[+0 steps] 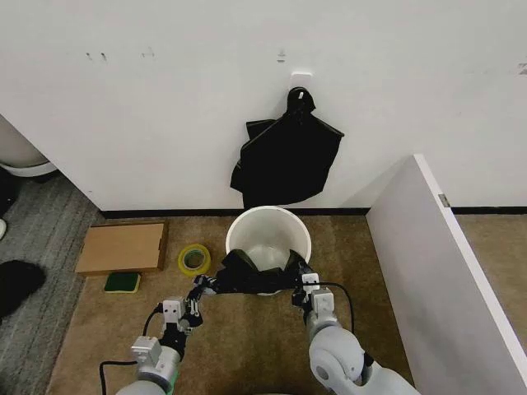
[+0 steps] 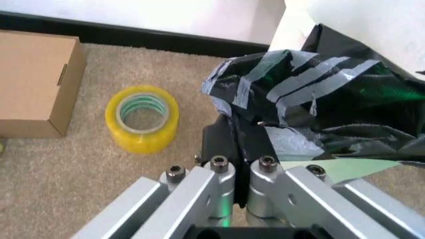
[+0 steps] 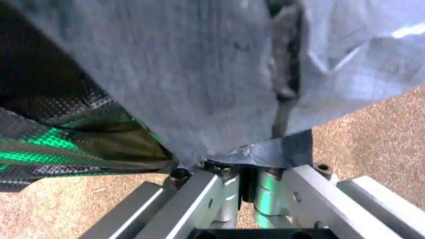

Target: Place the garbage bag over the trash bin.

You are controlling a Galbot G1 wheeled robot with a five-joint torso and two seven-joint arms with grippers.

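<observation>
The cream-white trash bin (image 1: pixel 268 233) stands on the carpet by the wall. The glossy black garbage bag (image 1: pixel 258 276) is stretched across the bin's near rim, drooping a little into the opening. My left gripper (image 1: pixel 206 286) is shut on the bag's left edge, and my right gripper (image 1: pixel 302 281) is shut on its right edge. In the left wrist view the fingers (image 2: pixel 219 174) pinch wrinkled black film (image 2: pixel 312 94) beside the bin's white wall (image 2: pixel 359 20). In the right wrist view the gripper (image 3: pixel 246 172) clamps a fold of the bag (image 3: pixel 199 74), which hangs close over the camera.
A bigger black bundle (image 1: pixel 286 156) hangs from a wall hook above the bin. A yellow tape roll (image 1: pixel 194 259), a brown cardboard box (image 1: pixel 122 247) and a green sponge (image 1: pixel 122 282) lie to the left. A white partition (image 1: pixel 445 271) runs along the right.
</observation>
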